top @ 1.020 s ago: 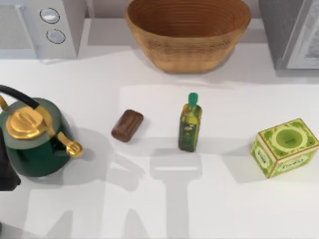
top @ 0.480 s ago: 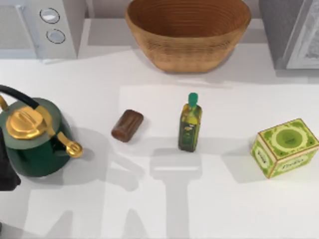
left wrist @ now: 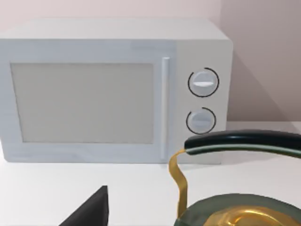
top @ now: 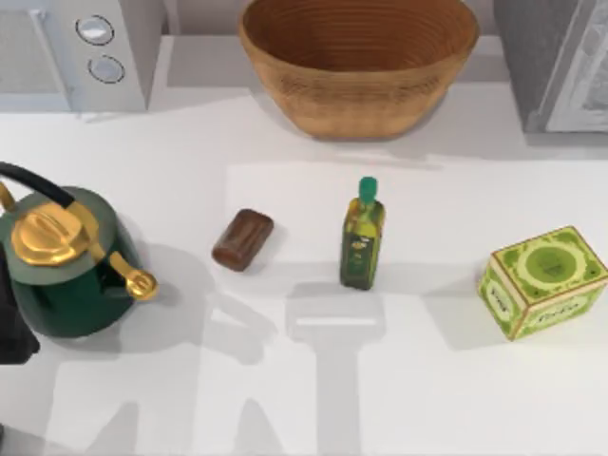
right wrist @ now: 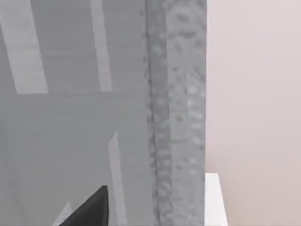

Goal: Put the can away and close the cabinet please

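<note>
The can [top: 242,239] is a brown cylinder lying on its side on the white table, left of centre. At the back right corner stands the grey cabinet [top: 532,57], with its pale door panel [top: 584,81] by the right edge. My left arm [top: 9,328] is a dark shape at the table's left edge, beside the kettle and well left of the can. A dark part of my left gripper [left wrist: 89,212] shows in the left wrist view. The right wrist view faces the cabinet's grey wall [right wrist: 176,113] from close up, with a dark part of my right gripper [right wrist: 89,209] in front.
A green kettle [top: 66,261] with gold lid stands at the left. Near the middle is an olive oil bottle [top: 362,242], with a green box [top: 543,280] at the right. At the back are a wicker basket [top: 359,62] and a white microwave [top: 81,47].
Nothing on the table has moved. Only the arm shadows in the middle of the table shift very slightly.
</note>
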Robot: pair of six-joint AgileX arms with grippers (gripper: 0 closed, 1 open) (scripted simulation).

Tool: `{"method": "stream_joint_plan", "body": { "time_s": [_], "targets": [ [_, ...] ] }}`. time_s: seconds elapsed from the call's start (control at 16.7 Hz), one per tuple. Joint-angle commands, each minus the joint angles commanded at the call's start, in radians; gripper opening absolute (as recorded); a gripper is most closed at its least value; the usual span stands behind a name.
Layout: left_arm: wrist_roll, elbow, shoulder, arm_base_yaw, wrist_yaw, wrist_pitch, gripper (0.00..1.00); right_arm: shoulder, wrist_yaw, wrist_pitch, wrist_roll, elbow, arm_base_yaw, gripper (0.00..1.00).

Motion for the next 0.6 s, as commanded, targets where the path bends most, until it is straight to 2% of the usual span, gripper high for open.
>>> {"method": "stream_joint_plan", "body": {
  "time_s": [0.42,0.6],
  "targets": [
    [0.000,0.000,0.000,0.000,0.000,0.000,1.00,-0.103,0.004,-0.694,-0.003,0.562,-0.011,1.00],
    [0.000,0.000,0.000,0.000,0.000,0.000,1.00,-0.157,0.022,-0.906,-0.005,0.752,-0.009,1.00]
  ]
}}
